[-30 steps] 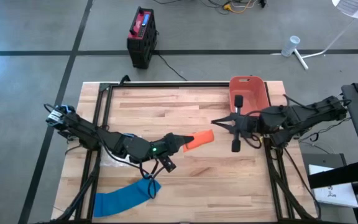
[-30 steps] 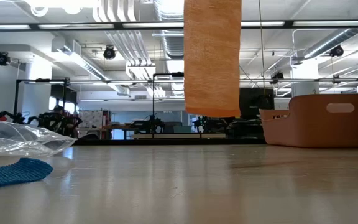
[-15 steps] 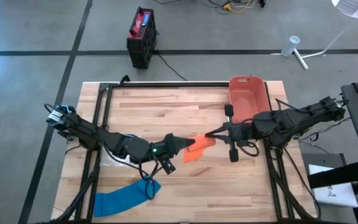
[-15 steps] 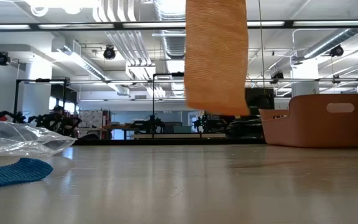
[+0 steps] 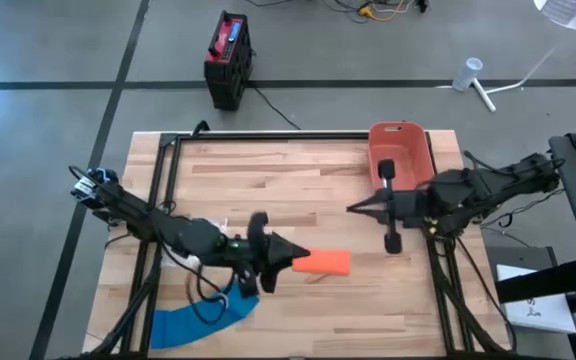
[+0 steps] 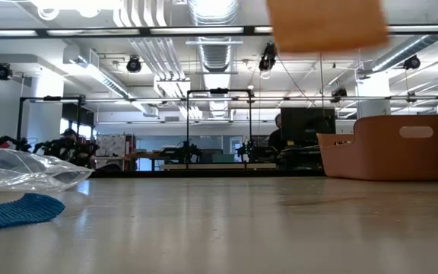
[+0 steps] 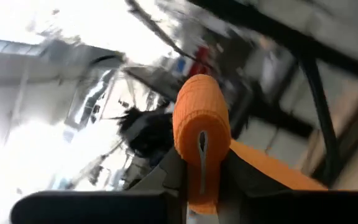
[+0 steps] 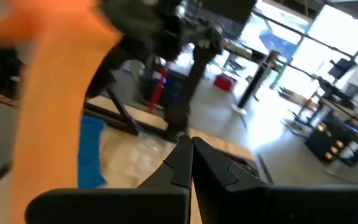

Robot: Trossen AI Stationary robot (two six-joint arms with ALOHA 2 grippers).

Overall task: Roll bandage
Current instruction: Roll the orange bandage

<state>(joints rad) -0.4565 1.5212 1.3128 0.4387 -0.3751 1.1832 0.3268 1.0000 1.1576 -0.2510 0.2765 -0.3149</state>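
Left claw (image 5: 290, 263) clamped on the orange bandage (image 5: 325, 262), now rotated and shifted toward surface (image 5: 368, 310) centre; strip still hangs down, its lower end now high above the wood in low view. Right claw (image 5: 353, 209) shut, empty, backed off near the red bin (image 5: 400, 150). Blue bandage (image 5: 200, 318) untouched. Likely a wrap turn just done, handoff next

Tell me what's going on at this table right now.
The left gripper is shut on an orange bandage, holding it up off the wooden table near the middle. The right gripper is shut and empty, apart from the bandage, in front of the orange bin. A blue bandage lies flat at the near left edge beside a clear plastic bag.
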